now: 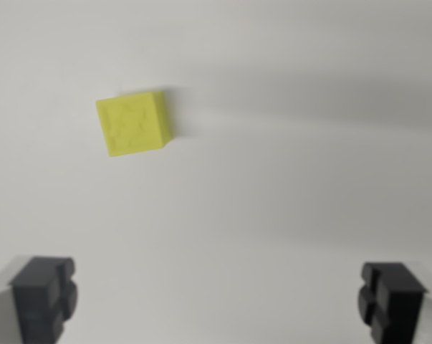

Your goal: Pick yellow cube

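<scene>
Small yellow plastic cube sits rotated, off-centre left on white counter; gripper jaws wide, empty. Risk: descending unaligned clips a corner.

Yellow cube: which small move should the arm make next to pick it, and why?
Probably shift toward the wrist view's upper left to centre on the yellow cube. The gripper is open, its fingers spread wide at the bottom edge, but the cube lies left of their midline and well apart, slightly rotated, on the white surface.
</scene>
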Tool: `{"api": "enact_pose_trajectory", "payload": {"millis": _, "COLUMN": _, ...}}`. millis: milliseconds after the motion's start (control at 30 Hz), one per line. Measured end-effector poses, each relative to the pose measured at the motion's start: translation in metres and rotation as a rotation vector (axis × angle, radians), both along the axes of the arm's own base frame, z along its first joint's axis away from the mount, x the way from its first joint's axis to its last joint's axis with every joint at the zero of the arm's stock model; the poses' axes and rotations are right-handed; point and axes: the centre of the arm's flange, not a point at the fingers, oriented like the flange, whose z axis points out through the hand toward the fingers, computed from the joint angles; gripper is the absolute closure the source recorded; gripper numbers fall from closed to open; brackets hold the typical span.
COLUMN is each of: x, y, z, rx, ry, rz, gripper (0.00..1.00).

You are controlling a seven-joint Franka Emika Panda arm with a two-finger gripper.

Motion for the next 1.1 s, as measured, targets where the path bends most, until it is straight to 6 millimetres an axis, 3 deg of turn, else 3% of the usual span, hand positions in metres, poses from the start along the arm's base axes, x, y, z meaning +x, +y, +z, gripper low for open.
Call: {"api": "enact_pose_trajectory", "payload": {"millis": 1100, "x": 0.003, "y": 0.032, "z": -0.082, "rx": -0.006, "ry": 0.012, "rz": 0.080, "gripper": 0.00}}
